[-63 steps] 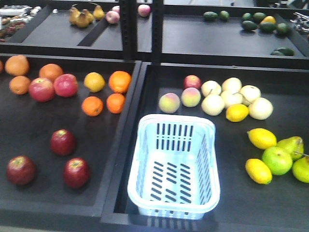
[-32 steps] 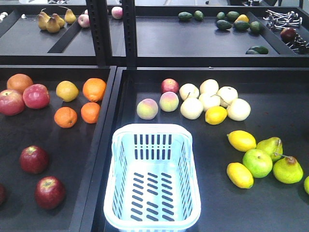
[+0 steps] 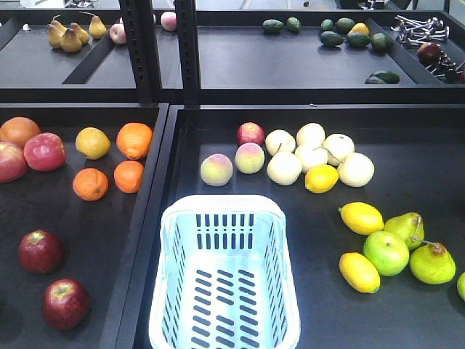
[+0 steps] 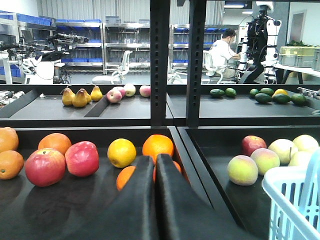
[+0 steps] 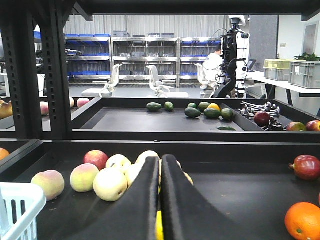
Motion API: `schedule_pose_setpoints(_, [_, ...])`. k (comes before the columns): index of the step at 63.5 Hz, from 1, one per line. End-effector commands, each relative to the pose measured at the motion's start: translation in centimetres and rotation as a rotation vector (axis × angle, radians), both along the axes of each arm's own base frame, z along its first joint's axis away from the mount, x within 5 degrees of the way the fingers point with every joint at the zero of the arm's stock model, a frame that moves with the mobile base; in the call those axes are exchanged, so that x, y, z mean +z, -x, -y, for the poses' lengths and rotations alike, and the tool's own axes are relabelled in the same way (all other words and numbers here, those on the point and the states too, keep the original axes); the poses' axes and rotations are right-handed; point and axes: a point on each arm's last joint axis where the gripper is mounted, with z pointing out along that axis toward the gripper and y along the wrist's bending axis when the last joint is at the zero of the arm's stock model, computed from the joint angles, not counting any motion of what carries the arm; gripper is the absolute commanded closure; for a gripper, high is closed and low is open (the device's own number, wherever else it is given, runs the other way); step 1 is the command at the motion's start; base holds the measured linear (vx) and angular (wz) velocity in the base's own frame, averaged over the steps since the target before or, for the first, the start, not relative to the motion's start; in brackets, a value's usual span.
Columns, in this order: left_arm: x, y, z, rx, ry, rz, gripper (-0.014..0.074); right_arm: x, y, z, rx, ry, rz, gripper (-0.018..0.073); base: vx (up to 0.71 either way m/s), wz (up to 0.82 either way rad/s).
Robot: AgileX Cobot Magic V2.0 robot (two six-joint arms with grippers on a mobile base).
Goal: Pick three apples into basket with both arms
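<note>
We see two of the dark apples, and only in the front view: the nearer apple [image 3: 65, 303] and the farther apple [image 3: 40, 251], which sits at 11 o'clock of it with a gap between them. Both rest on the left bay of the black counter [image 3: 43, 211], outside the basket [image 3: 221, 205]. The basket stands at 3 o'clock of them, across the raised divider, in the right bay.

No view shows an apple and fingers together, so we cannot tell how the two lie relative to each other.

At 12 o'clock of the dark apples lie the oranges [image 3: 134, 139] and the lighter pink apples [image 3: 43, 151].

In the left wrist view the left fingers [image 4: 153, 162] are pressed together with no gap and grip nothing. An orange [image 4: 158, 146] sits just past their tips, and the basket's rim is at 4 o'clock.

In the right wrist view the right fingers [image 5: 158, 165] stand a thin slit apart, also gripping nothing. Pale fruit [image 5: 110, 184] lies at 9 o'clock of the tips and the basket's corner at 8 o'clock.
</note>
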Motion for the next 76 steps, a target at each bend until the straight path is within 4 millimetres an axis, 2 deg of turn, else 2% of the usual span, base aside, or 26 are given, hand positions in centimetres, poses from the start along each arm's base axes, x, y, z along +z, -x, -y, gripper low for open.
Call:
schedule_pose_setpoints(1, [0.56, 0.17, 0.08, -0.011, 0.02, 0.077, 0.0603, 0.32, 0.15, 0.0, 0.0, 0.002, 0.08, 0.0568, 0.04, -0.01])
schedule_pose_setpoints(76, [0.56, 0.17, 0.08, -0.011, 0.02, 0.077, 0.0603, 0.32, 0.15, 0.0, 0.0, 0.002, 0.08, 0.0568, 0.04, 0.0])
